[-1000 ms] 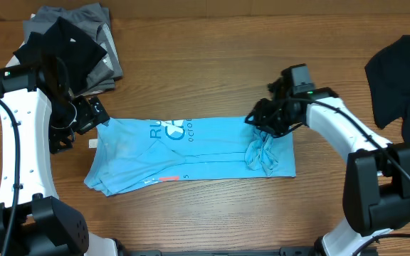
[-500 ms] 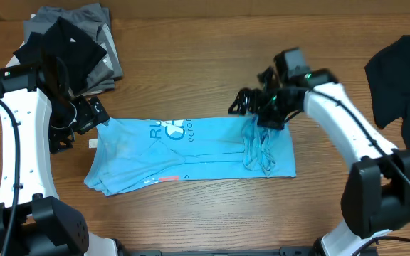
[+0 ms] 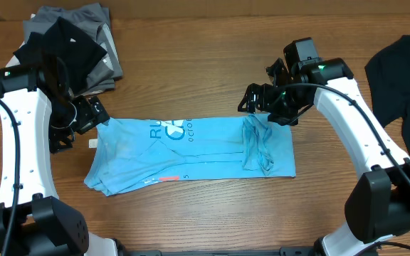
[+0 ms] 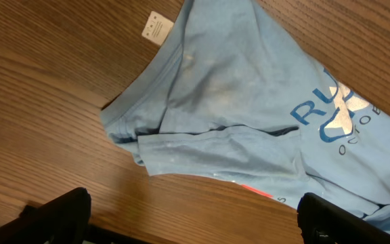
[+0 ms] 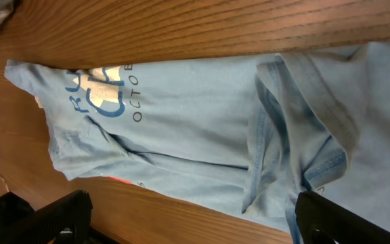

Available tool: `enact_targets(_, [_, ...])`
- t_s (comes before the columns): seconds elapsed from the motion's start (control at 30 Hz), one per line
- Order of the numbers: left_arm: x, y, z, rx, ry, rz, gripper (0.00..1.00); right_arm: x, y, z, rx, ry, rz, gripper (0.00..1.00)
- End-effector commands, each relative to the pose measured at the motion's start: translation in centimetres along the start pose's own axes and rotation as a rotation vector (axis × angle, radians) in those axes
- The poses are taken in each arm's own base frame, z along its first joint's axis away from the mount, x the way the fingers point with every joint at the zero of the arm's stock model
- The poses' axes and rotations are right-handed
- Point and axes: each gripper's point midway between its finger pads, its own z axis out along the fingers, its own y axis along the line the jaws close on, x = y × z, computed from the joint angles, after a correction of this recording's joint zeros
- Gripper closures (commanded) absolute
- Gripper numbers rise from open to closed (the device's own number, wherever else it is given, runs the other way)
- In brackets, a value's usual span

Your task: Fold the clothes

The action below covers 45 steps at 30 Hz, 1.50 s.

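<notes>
One light blue shirt lies in a long flat strip in the middle of the bench. One pile of grey and black clothes sits at the far left. One black cloth lies at the right edge. The left fingers are wide open beside the blue shirt's left end and hold nothing. The right fingers are wide open over its right end and hold nothing too.

Sky-blue T-shirt folded flat mid-table

Your brown wood-grain surface carries a folded sky-blue cloth T-shirt centrally, a grey-and-black garment pile far left, and a black garment right.
</notes>
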Motion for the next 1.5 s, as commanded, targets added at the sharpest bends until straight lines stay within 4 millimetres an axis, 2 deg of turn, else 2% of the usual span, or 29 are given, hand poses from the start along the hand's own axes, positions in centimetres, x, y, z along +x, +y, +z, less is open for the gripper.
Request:
enact_targets(0.0, [0.3,-0.3,-0.3,0.012,-0.007,0.028,0.00,0.3,1.8,-0.1,-0.025,-0.010,-0.058,0.00])
enact_targets(0.1, [0.4,-0.3,-0.3,0.010,-0.004,0.028,0.00,0.4,1.6,0.2,0.016,-0.014,-0.070,0.00])
enact_targets(0.3, [0.4,-0.3,-0.3,0.009,-0.001,0.028,0.00,-0.4,-4.0,-1.2,0.241,-0.064,0.080,0.04])
enact_targets(0.33, [0.4,-0.3,-0.3,0.010,-0.002,0.028,0.00,-0.4,-5.4,-1.7,0.281,-0.065,0.108,0.11])
enact_targets(0.4, [0.4,-0.3,-0.3,0.009,-0.001,0.028,0.00,-0.2,-7.0,-2.1,0.323,-0.060,0.139,0.20])
enact_targets(0.5, [0.4,-0.3,-0.3,0.010,-0.001,0.028,0.00,0.2,-8.5,-2.1,0.362,-0.048,0.166,0.45])
enact_targets(0.63, [0.4,-0.3,-0.3,0.009,-0.002,0.028,0.00,0.9,-10.0,-0.2,0.379,-0.024,0.161,0.88])
enact_targets(0.67, [0.4,-0.3,-0.3,0.009,-0.001,0.028,0.00,1.5,-10.9,1.2,0.384,-0.010,0.167,0.96])
enact_targets(0.83, [0.4,-0.3,-0.3,0.010,-0.002,0.028,0.00,3.4,-12.6,4.1,0.368,0.018,0.208,0.96])
enact_targets(1.0, [0.3,-0.3,-0.3,0.012,-0.007,0.029,0.00,4.1,-11.5,6.1,0.249,0.034,0.207,0.96])
enact_targets(1.27, [0.4,-0.3,-0.3,0.010,-0.004,0.028,0.00,3.2,-9.7,6.6,0.145,0.011,0.202,0.96])
enact_targets(1.47, [0.4,-0.3,-0.3,0.010,-0.004,0.028,0.00,3.1,-8.8,7.1,0.140,0.006,0.165,0.96])
